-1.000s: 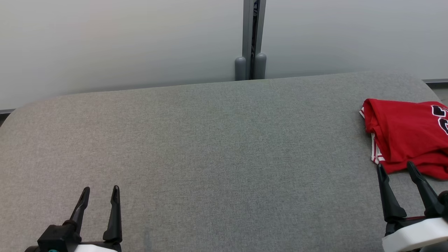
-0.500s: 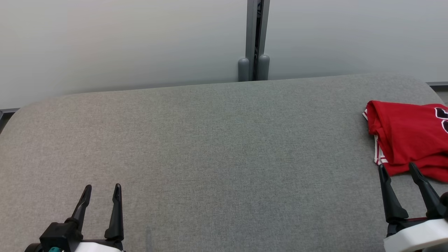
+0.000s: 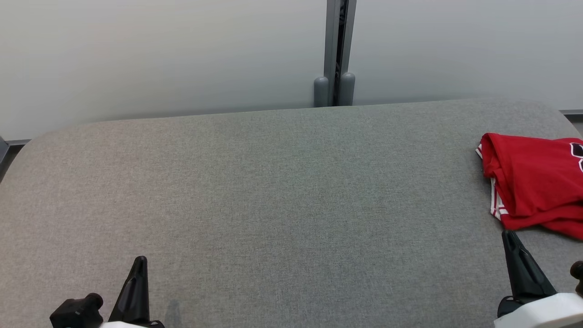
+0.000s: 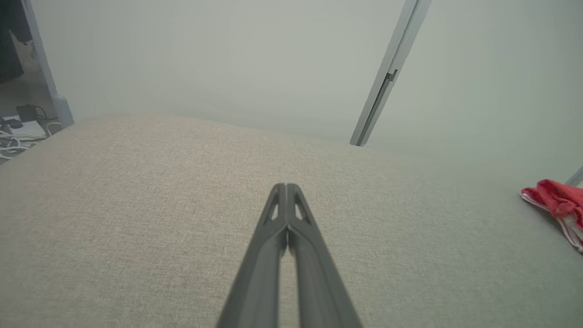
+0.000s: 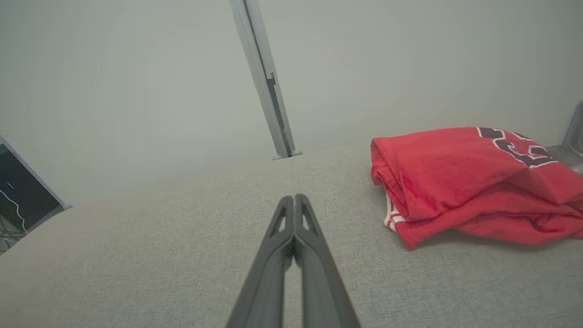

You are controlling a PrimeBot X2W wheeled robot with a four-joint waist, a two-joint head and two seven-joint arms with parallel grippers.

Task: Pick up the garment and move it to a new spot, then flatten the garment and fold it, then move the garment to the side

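Red garment (image 3: 533, 182) lies at the right end of the grey padded table (image 3: 273, 182)
Left gripper (image 4: 286, 187) and right gripper (image 5: 294, 198) — both pinched together, empty; the right one is near the garment, not touching.

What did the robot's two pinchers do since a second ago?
Both grippers closed on nothing: the left gripper and right gripper had fingers spread, and now each pair presses together. The right one's tips no longer overlap the red jersey's near edge. The jersey stayed loosely folded at the right end of the grey padded surface; its small slide in the head view is the camera shifting.
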